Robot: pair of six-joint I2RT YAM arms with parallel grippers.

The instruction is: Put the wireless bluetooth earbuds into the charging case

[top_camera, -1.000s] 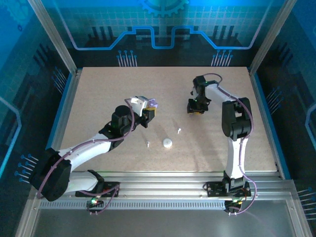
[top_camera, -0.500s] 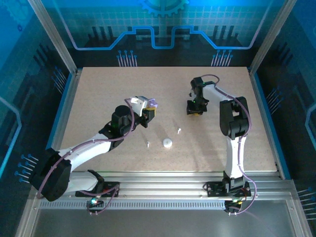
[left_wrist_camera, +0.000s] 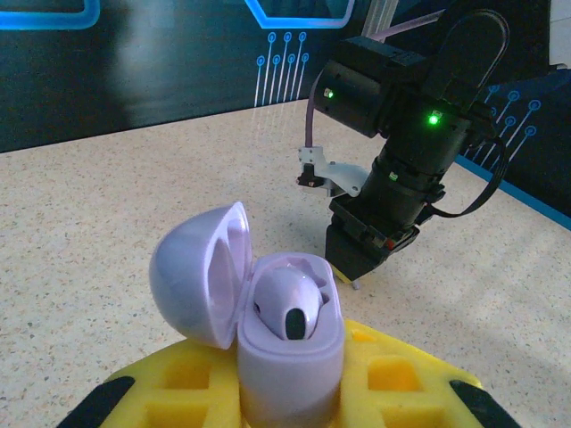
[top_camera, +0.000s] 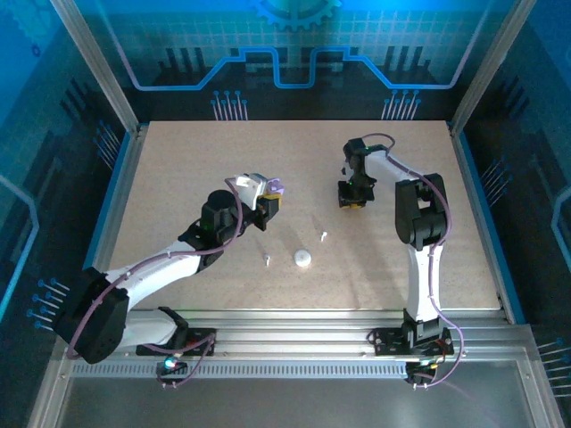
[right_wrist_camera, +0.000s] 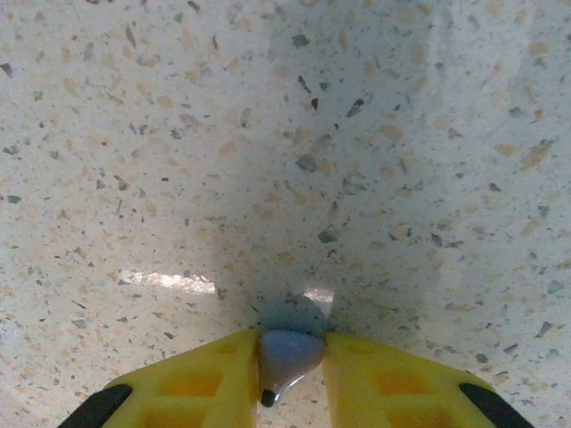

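Note:
My left gripper [top_camera: 266, 203] is shut on a pale purple charging case [left_wrist_camera: 290, 366] and holds it upright above the table. The case's lid [left_wrist_camera: 198, 272] is swung open to the left. One pale purple earbud [left_wrist_camera: 287, 303] sits in the case. My right gripper [top_camera: 353, 198] is down at the table surface, pointing straight down. Its yellow fingers [right_wrist_camera: 207, 379] are closing on a second pale purple earbud [right_wrist_camera: 287, 349]. Two tiny white stem-shaped earbuds [top_camera: 324, 237] [top_camera: 267, 260] lie loose on the table between the arms.
A white round puck [top_camera: 302, 259] lies near the middle front, between the two white earbuds. The speckled tabletop [top_camera: 196, 160] is bordered by metal rails and blue walls. The right arm's wrist [left_wrist_camera: 401, 143] stands close beyond the case in the left wrist view.
The right arm's elbow has drifted slightly to the left while its gripper stays low at the table. The left arm and the case have not moved.

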